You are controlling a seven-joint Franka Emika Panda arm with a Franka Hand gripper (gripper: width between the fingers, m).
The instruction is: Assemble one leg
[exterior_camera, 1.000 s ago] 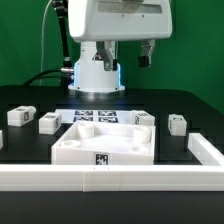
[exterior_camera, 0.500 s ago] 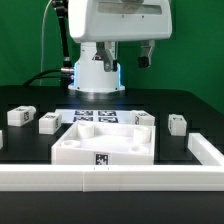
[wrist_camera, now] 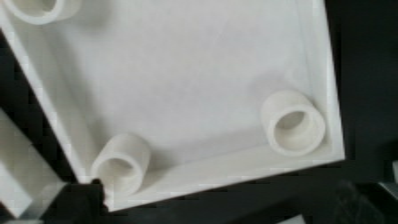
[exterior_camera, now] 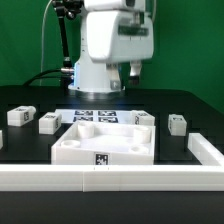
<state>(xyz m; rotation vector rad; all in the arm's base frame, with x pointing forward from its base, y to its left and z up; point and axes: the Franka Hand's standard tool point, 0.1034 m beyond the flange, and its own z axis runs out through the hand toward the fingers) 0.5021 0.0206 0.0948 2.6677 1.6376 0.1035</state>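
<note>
Although small in the exterior view, readable as short white posts with a tag on one face: far-left leg [exterior_camera: 18, 116] and second leg [exterior_camera: 48, 122] on the black desk [exterior_camera: 25, 140] at the exterior view's left of the white panel [exterior_camera: 100, 145], right leg [exterior_camera: 178, 124] at its right, all apart from it. Possibly one more post [exterior_camera: 146, 119] just behind the panel's right corner, partly hidden. Lying flat, long axis seemingly along the desk; exact pointing too small to judge. Hanging high over the panel, claw [exterior_camera: 135, 68] half covered by the arm [exterior_camera: 110, 40]; open wide. From the wrist view, mostly the panel's inside with round sockets [wrist_camera: 290, 122], one cut off at the frame edge.
</note>
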